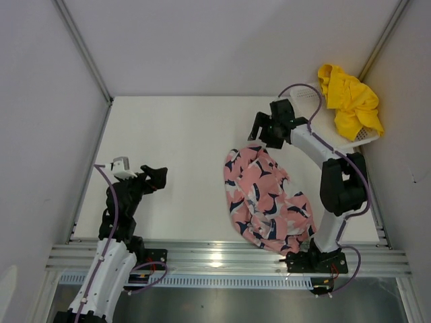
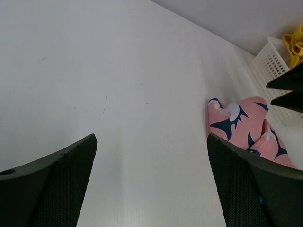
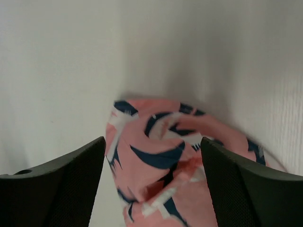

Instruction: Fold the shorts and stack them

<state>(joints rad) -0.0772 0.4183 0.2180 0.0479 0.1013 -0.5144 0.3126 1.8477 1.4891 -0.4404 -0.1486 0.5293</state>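
table (image 1: 175,155): white, matt, faintly ribbed | far wall (image 1: 229,40): plain pale grey | left wall (image 1: 37,134), right wall (image 1: 412,141): same pale panels, joined to the far one at slanted metal posts (image 1: 84,50) | near edge: slotted aluminium rail (image 1: 222,252) across the width, with glare at its middle | light: even and soft, shadows faint

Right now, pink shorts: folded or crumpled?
Crumpled. The pink shorts lie in a loose, wrinkled heap on the table, with uneven edges and no clean fold lines.
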